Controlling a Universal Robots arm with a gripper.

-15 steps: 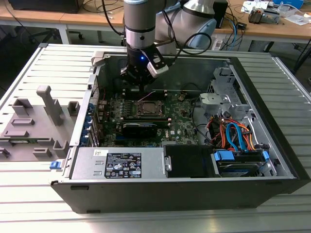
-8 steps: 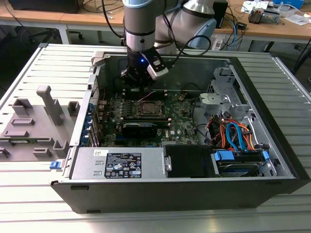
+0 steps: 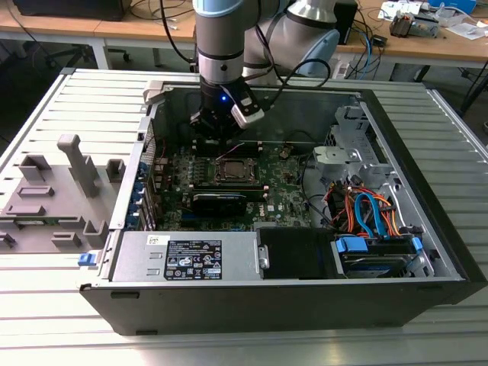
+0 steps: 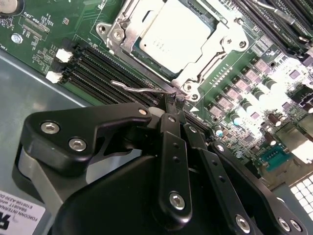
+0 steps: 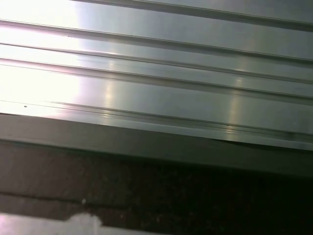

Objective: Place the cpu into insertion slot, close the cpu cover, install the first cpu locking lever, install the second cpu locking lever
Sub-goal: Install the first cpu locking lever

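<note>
The cpu, a silvery square chip, lies in the insertion slot on the green board. The cpu cover, a silver frame plate, lies flat around the chip with the chip's top showing through its window. A thin wire locking lever sticks out sideways from the socket's corner, over the memory slots. My black gripper is shut, its joined tips touching the lever's inner end by that corner. In the exterior view the gripper hangs inside the open case just behind the socket.
Black memory slots run beside the socket. A black graphics card lies in front of it, with the power supply nearer still. Cables and drive bays fill the case's right. A grey fixture stands outside, left.
</note>
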